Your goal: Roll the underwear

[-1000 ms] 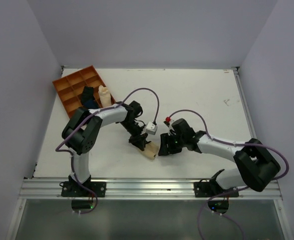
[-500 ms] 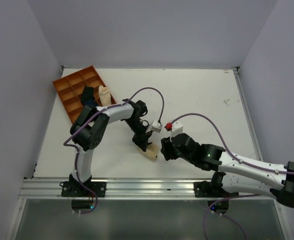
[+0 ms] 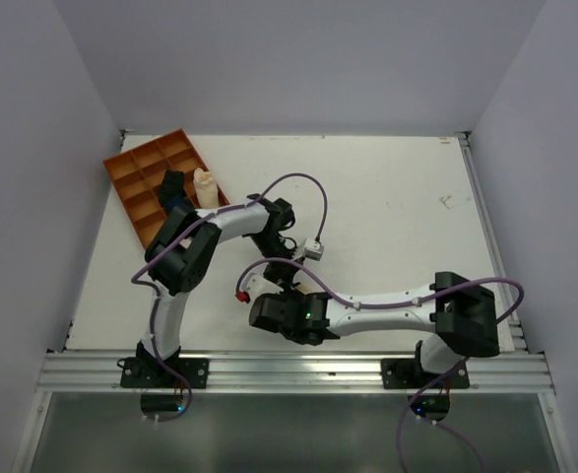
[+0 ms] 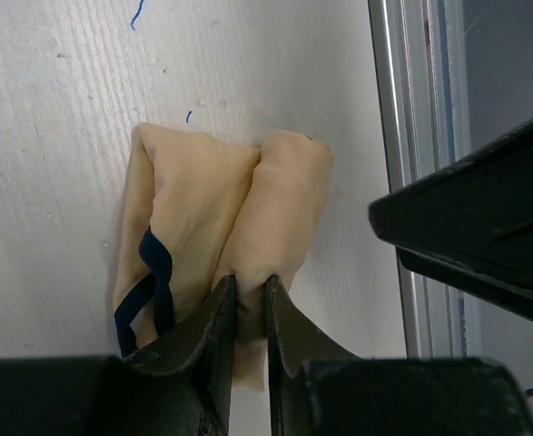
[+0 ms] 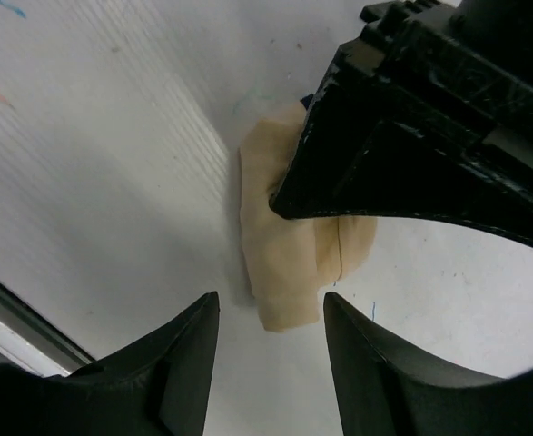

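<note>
The left gripper (image 4: 248,292) is clamped on a fold of the underwear (image 4: 219,204), its fingers pinching the beige cloth where two rolled lobes meet. A thin dark band loops out at 8 o'clock of the bundle. The right gripper (image 5: 271,307) has its jaws wide apart, straddling the near end of the cloth without clearly touching it.

In the top view the underwear sits toward 6 o'clock on the table (image 3: 397,197), mostly hidden by both wrists. At 10 o'clock lies an orange compartment tray (image 3: 129,168). Side by side in compartments along its 4 o'clock edge are a dark blue roll (image 3: 173,187) and an upright cream roll (image 3: 205,184).

The tabletop is white, with a metal rail (image 3: 298,371) on its near edge. Pale lilac walls surround it.
</note>
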Robot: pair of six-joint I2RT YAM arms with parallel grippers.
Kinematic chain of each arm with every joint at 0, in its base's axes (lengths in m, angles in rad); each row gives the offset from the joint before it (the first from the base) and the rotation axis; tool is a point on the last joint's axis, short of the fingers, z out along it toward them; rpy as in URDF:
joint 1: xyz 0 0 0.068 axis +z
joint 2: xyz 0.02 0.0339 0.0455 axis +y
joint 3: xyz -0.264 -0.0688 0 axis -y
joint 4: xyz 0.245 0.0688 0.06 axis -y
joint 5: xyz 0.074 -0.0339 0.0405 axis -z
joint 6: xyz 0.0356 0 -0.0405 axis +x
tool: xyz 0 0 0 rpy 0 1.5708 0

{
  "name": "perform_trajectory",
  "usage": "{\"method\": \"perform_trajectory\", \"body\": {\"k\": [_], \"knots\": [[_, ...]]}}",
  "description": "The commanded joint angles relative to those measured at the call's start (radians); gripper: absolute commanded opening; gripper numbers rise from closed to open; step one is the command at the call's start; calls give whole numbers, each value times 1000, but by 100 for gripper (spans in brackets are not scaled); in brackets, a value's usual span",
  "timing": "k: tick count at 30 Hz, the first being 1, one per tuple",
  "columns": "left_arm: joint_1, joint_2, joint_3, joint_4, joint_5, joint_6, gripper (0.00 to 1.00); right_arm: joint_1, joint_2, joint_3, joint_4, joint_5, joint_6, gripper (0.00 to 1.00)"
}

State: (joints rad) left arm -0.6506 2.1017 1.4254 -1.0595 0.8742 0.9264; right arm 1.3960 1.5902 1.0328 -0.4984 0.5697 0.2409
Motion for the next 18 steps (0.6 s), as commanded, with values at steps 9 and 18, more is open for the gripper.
{"method": "perform_trajectory", "body": {"k": [9,18], "knots": [[-21,72,-20,62,-169,-14,17,-74,151,64,-12,-56,-184,48],[-21,29,-54,102,-144,-11,23,-149,152,-8,90,-232,-196,29]]}}
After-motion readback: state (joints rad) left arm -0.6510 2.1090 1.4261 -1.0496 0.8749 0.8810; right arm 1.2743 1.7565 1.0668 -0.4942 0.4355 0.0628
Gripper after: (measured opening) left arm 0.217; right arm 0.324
